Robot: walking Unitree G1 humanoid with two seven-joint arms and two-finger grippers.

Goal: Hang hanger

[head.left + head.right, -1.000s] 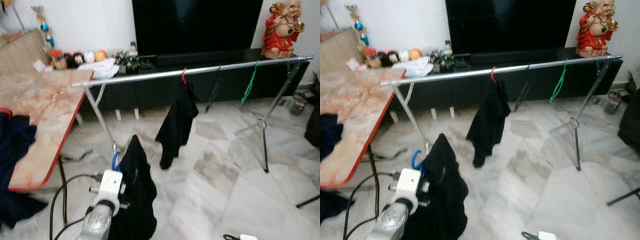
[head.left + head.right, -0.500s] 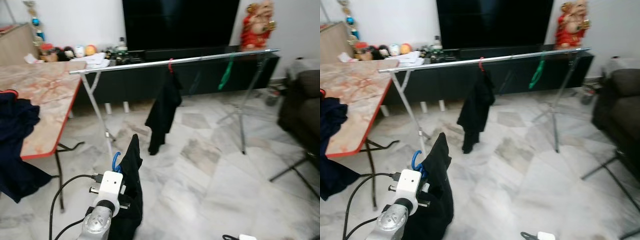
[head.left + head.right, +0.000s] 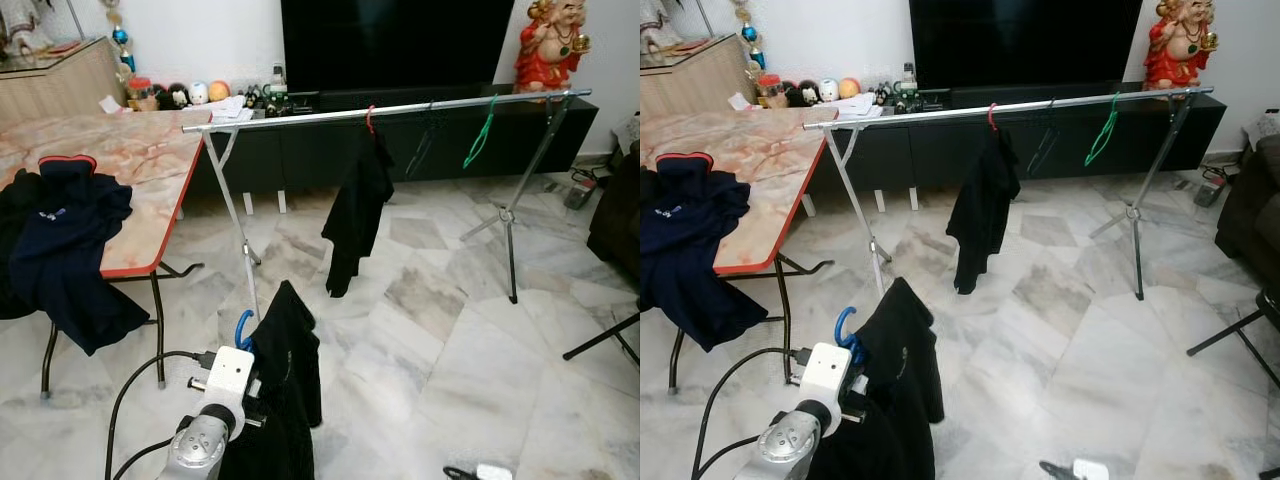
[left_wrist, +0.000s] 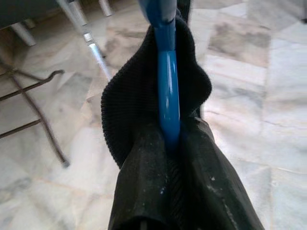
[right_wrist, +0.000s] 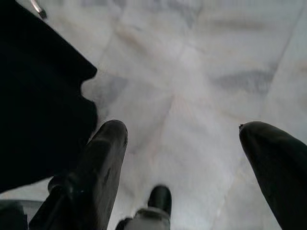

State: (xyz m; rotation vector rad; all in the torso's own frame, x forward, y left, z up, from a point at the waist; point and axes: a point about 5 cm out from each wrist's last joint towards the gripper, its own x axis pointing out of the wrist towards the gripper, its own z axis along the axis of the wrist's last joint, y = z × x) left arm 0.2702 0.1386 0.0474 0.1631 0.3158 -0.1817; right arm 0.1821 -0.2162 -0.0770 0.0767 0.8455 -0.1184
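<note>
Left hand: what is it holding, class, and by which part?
The left hand holds a blue hanger by the neck just below its hook, with a black garment draped on it.

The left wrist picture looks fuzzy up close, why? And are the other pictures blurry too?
In the left wrist view, the blue plastic hanger hook and the black knitted garment sit so near the lens that their edges go soft. In the left eye view, the silver metal clothes rail looks sharp. In the right wrist view, the right gripper fingers look blurred and dark.
</note>
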